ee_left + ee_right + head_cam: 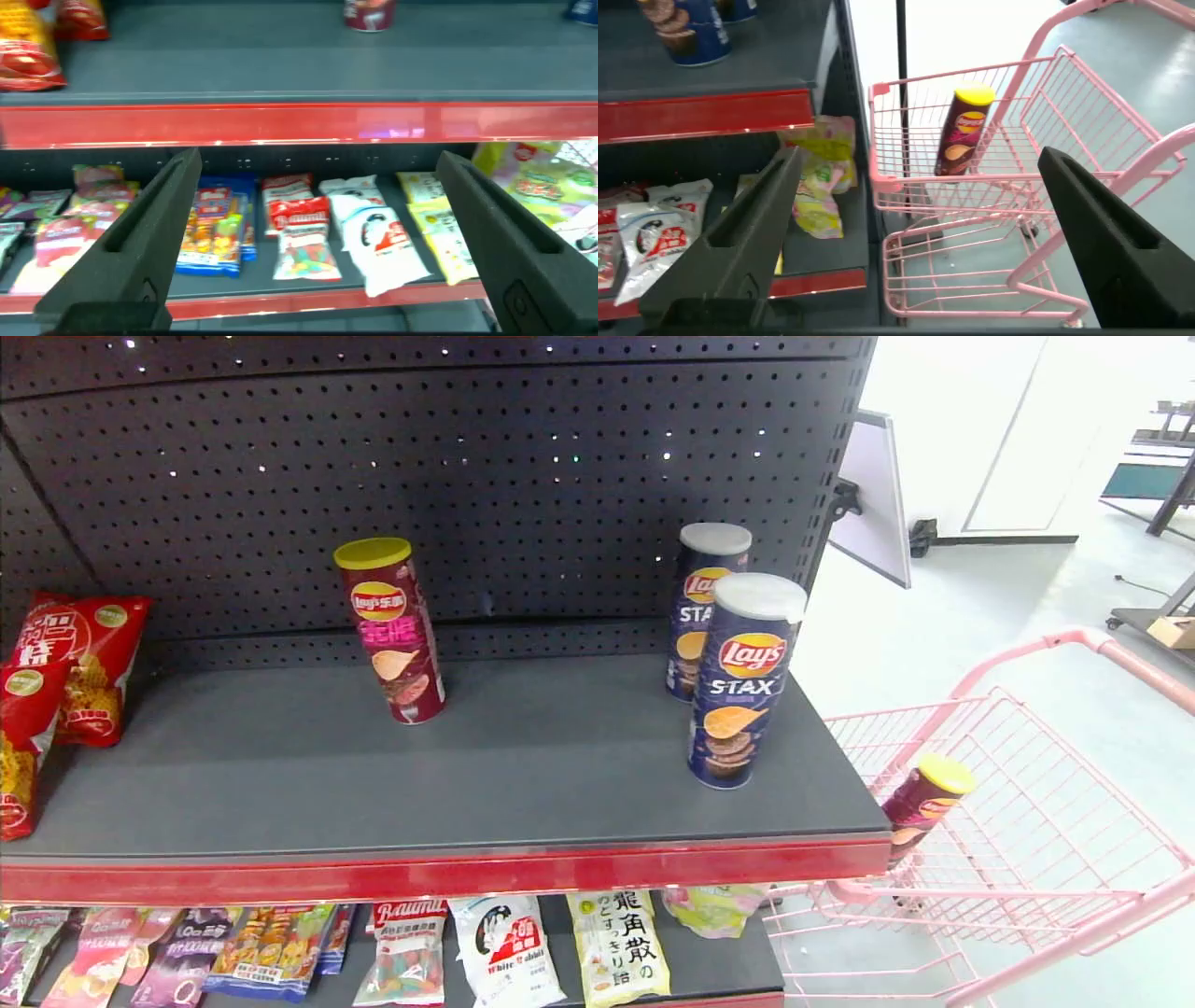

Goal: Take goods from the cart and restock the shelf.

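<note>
Since one can (924,798) stands slightly tilted in the pink cart (1111,649), at the end nearest the shelf (467,775), I'd say fetching it is the step in hand. That falls to the right gripper (922,154), which hangs short of the cart with its jaws wide open and empty. It should come down over the wire rim, take the can around its middle and lift straight up before swinging across. The left gripper (318,157), also open, faces the shelf's red front edge. The can is a tall maroon tube with a yellow lid, smooth and probably slippery.
</note>
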{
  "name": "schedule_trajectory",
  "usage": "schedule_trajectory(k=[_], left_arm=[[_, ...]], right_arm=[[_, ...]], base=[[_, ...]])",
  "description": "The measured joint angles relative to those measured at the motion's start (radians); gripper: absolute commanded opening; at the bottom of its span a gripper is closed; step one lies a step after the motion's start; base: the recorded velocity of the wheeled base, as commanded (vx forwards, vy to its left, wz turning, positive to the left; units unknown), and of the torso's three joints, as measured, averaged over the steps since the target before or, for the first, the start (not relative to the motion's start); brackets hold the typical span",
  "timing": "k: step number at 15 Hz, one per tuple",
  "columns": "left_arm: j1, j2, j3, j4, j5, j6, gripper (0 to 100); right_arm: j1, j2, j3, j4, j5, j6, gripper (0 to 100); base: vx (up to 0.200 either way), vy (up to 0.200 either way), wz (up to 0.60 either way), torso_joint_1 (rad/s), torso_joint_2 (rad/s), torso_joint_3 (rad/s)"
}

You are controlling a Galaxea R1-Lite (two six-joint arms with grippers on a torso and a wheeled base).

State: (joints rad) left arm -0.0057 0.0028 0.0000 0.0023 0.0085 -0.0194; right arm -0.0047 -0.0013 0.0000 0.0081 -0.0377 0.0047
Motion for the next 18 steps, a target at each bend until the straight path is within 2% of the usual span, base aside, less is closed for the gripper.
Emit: schedule_trajectory(k=[15,18], left_arm=[[0.0,0.0,0.0,0.001,0.0,0.0,100],[0.0,0.0,0.0,0.001,0.0,0.0,100]], right_arm=[[0.0,0.0,0.0,0.0,0.0,0.0,100],[0.0,0.0,0.0,0.0,0.0,0.0,100]], base=[[0.0,-0.2,0.0,0.002,0.0,0.003],[0.0,0.0,0.0,0.0,0.0,0.0]])
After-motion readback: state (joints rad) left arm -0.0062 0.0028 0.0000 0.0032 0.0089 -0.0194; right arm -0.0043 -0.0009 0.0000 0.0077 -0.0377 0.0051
